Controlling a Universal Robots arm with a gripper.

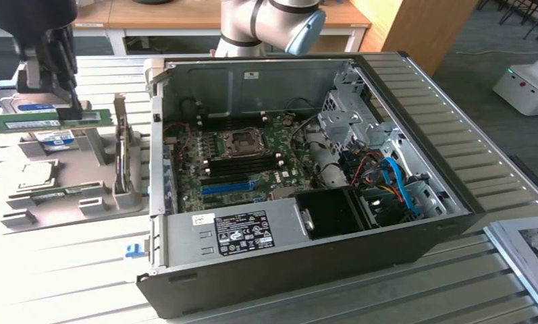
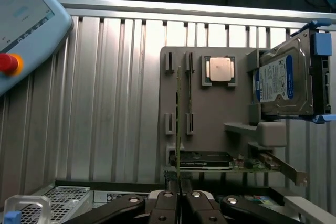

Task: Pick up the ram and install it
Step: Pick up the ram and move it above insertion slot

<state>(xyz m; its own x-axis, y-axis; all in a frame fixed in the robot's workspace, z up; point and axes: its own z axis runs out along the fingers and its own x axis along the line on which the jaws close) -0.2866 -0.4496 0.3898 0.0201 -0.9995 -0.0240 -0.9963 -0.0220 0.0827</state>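
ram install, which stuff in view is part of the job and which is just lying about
Part of the job:
- ram, clamped in the shut hand
- open computer case with its motherboard

Just lying about:
- silver processor chip, hard drive and graphics card on the parts holder
- teach pendant

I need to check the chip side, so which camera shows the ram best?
The exterior view: the ram shows its long green face there, gripped by the tool above the grey parts tray. The wrist view catches it edge-on, a thin strip running out from the closed tool.
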